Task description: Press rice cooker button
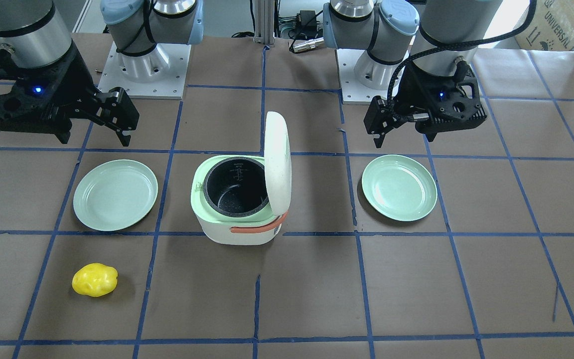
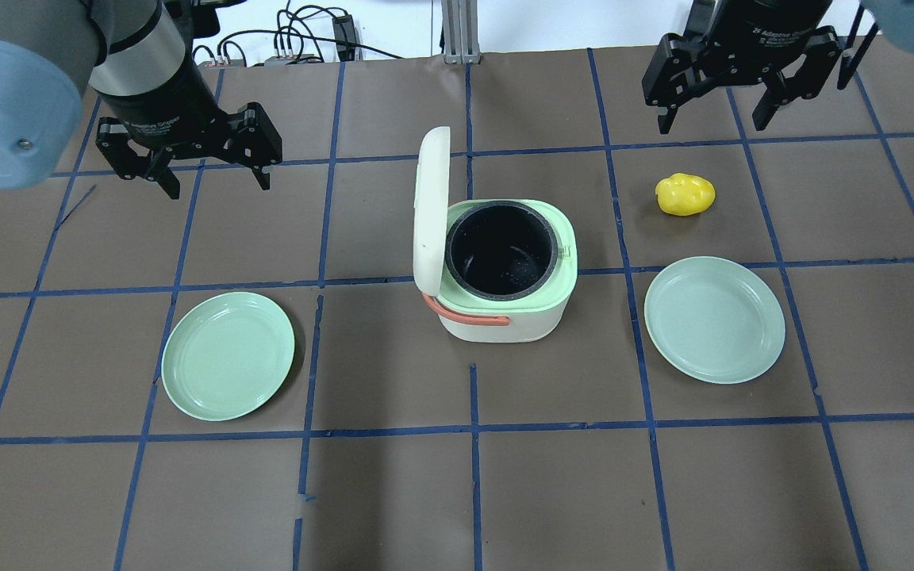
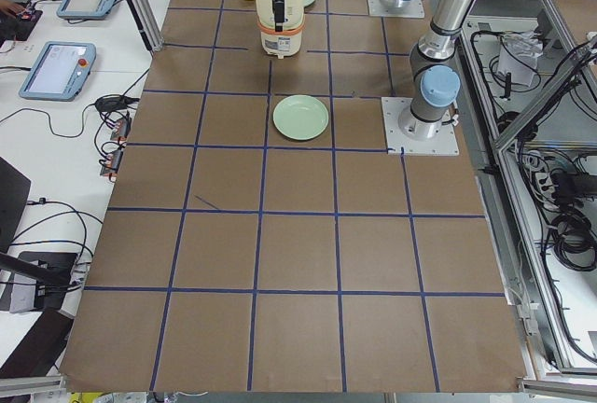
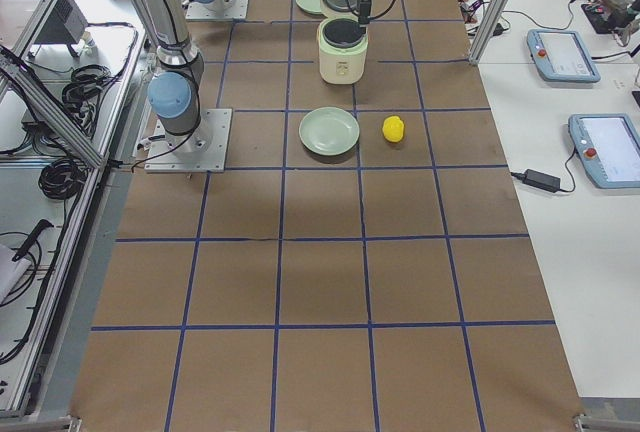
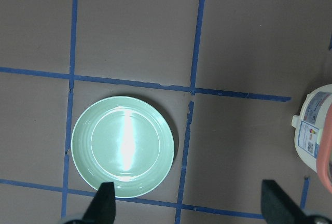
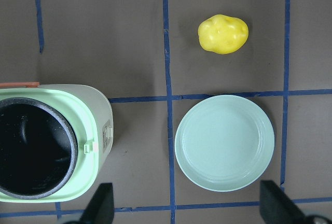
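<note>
silver tube arms (image 1: pixel 18 30) with pale blue joint caps (image 1: pixel 396 15), white screw-dotted base plates (image 1: pixel 180 70). left claw (image 2: pixel 217 178) and right claw (image 2: pixel 712 119) are black, tiny blue leds (image 1: pixel 38 90), braided black cable (image 1: pixel 466 43) on the left.

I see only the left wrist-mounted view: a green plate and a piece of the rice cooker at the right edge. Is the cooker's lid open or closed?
Observer: Open. The lid stands upright on the rice cooker.
Operator: Where is the right gripper?
Observer: The right gripper hangs open above the table, apart from the cooker, on the side where a yellow potato lies.
Operator: Is anything inside the pot?
Observer: The black inner pot looks empty.
</note>
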`<control>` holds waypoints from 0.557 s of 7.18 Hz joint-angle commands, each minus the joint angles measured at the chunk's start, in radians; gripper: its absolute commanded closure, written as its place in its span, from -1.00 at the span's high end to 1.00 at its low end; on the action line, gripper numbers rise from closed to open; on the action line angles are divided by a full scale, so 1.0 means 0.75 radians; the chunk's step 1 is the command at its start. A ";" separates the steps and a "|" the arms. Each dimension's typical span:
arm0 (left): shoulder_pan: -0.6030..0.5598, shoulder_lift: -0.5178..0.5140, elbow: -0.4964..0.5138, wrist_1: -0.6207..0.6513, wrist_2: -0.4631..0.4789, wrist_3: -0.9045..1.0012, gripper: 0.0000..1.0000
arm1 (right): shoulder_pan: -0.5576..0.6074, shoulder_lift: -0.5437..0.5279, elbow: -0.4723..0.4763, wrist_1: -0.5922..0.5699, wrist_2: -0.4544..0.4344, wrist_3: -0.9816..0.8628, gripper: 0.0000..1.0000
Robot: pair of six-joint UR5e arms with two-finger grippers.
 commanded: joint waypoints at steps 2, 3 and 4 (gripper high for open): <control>0.000 0.000 0.001 0.000 0.000 0.000 1.00 | 0.001 -0.001 -0.001 0.001 0.003 0.002 0.99; 0.000 0.000 -0.001 0.000 0.000 0.000 1.00 | 0.001 -0.001 -0.001 0.001 0.003 0.002 0.99; 0.000 0.000 -0.001 0.000 0.000 0.000 1.00 | 0.001 -0.001 -0.003 0.001 0.019 0.002 0.99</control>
